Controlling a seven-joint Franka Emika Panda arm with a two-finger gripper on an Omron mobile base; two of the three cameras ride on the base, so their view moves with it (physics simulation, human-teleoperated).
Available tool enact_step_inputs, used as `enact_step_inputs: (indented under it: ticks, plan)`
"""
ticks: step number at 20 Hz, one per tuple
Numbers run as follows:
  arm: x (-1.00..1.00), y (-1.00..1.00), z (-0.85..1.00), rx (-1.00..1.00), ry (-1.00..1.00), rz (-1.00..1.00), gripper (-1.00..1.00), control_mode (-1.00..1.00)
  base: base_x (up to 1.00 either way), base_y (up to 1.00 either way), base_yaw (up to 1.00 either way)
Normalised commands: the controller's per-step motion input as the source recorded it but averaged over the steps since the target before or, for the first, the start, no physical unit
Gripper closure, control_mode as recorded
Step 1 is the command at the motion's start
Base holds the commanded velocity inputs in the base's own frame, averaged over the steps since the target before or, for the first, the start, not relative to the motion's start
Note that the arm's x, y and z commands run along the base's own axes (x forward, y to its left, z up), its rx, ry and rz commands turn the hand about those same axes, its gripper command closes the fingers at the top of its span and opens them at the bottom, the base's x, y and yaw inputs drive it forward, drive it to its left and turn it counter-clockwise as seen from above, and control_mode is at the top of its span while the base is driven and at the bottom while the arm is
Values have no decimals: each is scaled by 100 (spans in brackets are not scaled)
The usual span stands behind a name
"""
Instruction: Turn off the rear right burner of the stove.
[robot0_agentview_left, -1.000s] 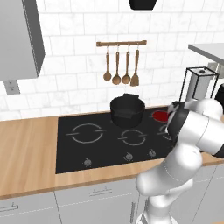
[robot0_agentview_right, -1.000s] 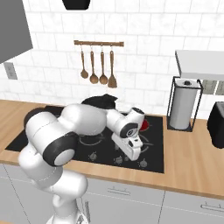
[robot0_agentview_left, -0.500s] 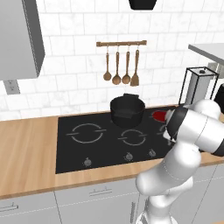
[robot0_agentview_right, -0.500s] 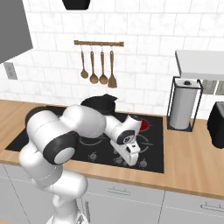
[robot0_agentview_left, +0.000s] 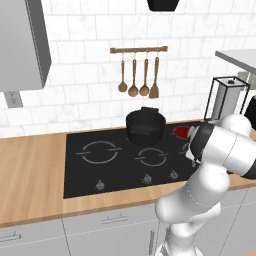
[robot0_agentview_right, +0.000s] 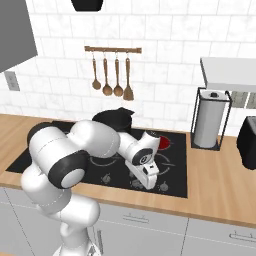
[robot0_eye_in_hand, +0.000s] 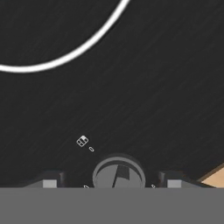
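The stove (robot0_agentview_left: 120, 170) is a black glass cooktop with white ring outlines and small grey knobs along its front. Behind the arm, the rear right burner (robot0_agentview_left: 183, 131) (robot0_agentview_right: 163, 144) glows red, right of a black pot (robot0_agentview_left: 145, 127). My gripper (robot0_agentview_right: 149, 184) points down at the knob row near the stove's front right. In the hand view the gripper (robot0_eye_in_hand: 111, 183) is open, with one grey knob (robot0_eye_in_hand: 118, 173) centred between the fingertips (robot0_eye_in_hand: 50, 183) and a gap on both sides. A small burner-position icon (robot0_eye_in_hand: 82, 141) is printed just beyond the knob.
Wooden utensils hang on a rail (robot0_agentview_left: 138, 50) on the tiled wall. A paper towel holder (robot0_agentview_right: 208, 120) and a black appliance (robot0_agentview_right: 248, 142) stand on the wooden counter (robot0_agentview_right: 220, 185) to the stove's right. A white ring burner outline (robot0_eye_in_hand: 74, 51) curves ahead of the knob.
The hand has moved down and toward the stove's front edge, ending over the knob row. The rear right burner glows red throughout.
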Motion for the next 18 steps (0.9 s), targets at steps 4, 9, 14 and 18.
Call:
enact_step_inputs:
  ticks: [4, 9, 14, 18]
  plan:
    - [0, 0, 0, 0, 0, 0, 100, -100, 0, 0, 0]
    - [0, 0, 0, 0, 6, -10, 100, -100, 0, 0, 0]
    - [0, 9, 0, 0, 16, -32, 100, -100, 0, 0, 0]
    - [0, 27, -7, 0, 24, -48, 100, -100, 0, 0, 0]
